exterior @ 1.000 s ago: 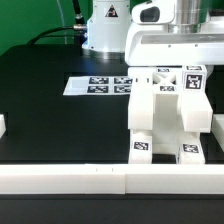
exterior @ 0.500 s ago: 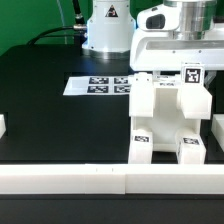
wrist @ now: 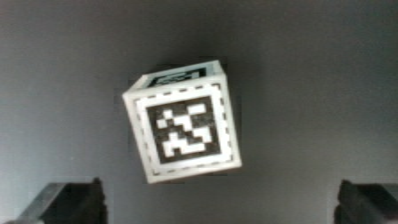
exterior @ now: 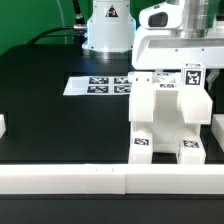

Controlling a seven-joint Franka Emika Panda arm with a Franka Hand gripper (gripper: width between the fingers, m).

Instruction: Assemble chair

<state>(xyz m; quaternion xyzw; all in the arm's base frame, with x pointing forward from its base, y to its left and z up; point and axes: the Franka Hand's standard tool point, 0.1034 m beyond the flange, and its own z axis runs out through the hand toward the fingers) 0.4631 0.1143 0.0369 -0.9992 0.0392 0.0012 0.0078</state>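
A black worktop (exterior: 50, 120) fills the scene, edged along the front by a low white rail (exterior: 100, 178). The chair (exterior: 168, 120) stands near the exterior view's right, a blocky white assembly with tagged feet resting on the worktop, close to the rail. Just behind it lies the marker board (exterior: 98, 86). The pincer (wrist: 222, 208) hangs directly above a tagged white part (wrist: 183, 122), jaws spread wide and holding nothing. That part is probably a loose block on the worktop, though the wrist view is too blurred to be sure. To grasp well, the arm should centre the fingers on either side of the block, descend straight and close evenly. The arm points straight down above the worktop behind the chair.
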